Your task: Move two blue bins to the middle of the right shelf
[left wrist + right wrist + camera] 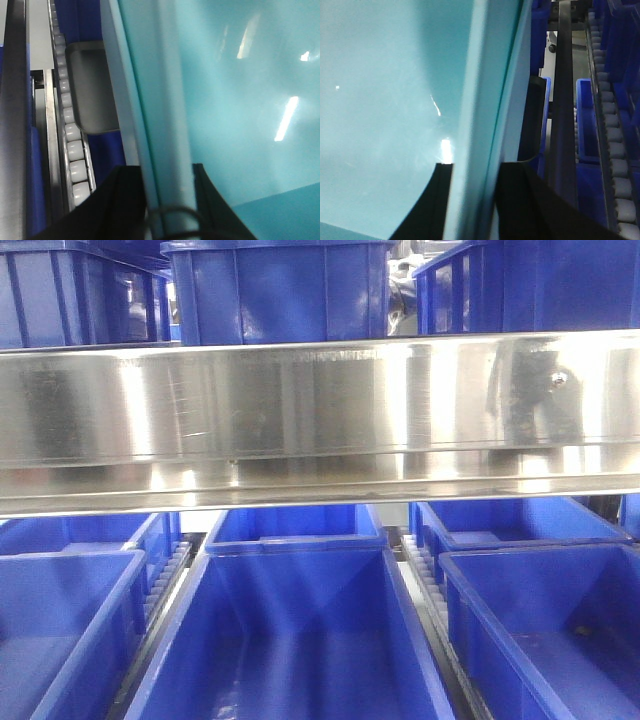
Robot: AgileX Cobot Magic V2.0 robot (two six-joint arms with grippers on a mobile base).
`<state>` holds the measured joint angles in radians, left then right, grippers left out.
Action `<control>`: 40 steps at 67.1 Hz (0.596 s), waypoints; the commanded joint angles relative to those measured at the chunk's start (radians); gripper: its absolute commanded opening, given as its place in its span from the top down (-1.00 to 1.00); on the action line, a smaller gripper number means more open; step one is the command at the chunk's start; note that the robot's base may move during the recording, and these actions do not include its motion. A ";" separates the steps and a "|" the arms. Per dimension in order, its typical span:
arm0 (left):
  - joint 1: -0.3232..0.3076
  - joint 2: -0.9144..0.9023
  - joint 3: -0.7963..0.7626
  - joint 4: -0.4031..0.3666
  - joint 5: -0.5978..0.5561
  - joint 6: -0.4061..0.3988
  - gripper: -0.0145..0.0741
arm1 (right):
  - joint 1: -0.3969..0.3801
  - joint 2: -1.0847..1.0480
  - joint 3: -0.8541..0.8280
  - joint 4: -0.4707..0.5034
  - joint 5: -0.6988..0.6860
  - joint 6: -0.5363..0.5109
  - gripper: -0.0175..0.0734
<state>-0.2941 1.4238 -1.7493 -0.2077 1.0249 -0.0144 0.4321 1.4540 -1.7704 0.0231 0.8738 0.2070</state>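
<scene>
In the left wrist view, clamped on the wall of a blue bin [240, 100] with the left claw [170, 205], one black finger each side of the rim, beside a roller track [70, 150]. In the right wrist view, gripped the same way on a bin wall [395, 100] by the right claw [477, 200], further bins [587, 120] beyond a dark rail [565, 125]. From the front, only a steel shelf beam [320, 410] with rows of bins [300, 640] above and below; unclear whether both claws on one bin.
</scene>
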 commanded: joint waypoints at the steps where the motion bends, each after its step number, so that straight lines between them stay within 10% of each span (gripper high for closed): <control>1: -0.003 -0.025 -0.018 -0.035 -0.071 0.021 0.92 | -0.006 -0.010 -0.018 -0.013 -0.095 -0.005 0.95; 40: -0.003 -0.025 -0.018 -0.035 -0.071 0.021 0.92 | -0.006 -0.010 -0.018 -0.013 -0.097 -0.005 0.95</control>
<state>-0.2941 1.4238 -1.7493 -0.2077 1.0194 -0.0146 0.4321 1.4540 -1.7704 0.0210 0.8704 0.2070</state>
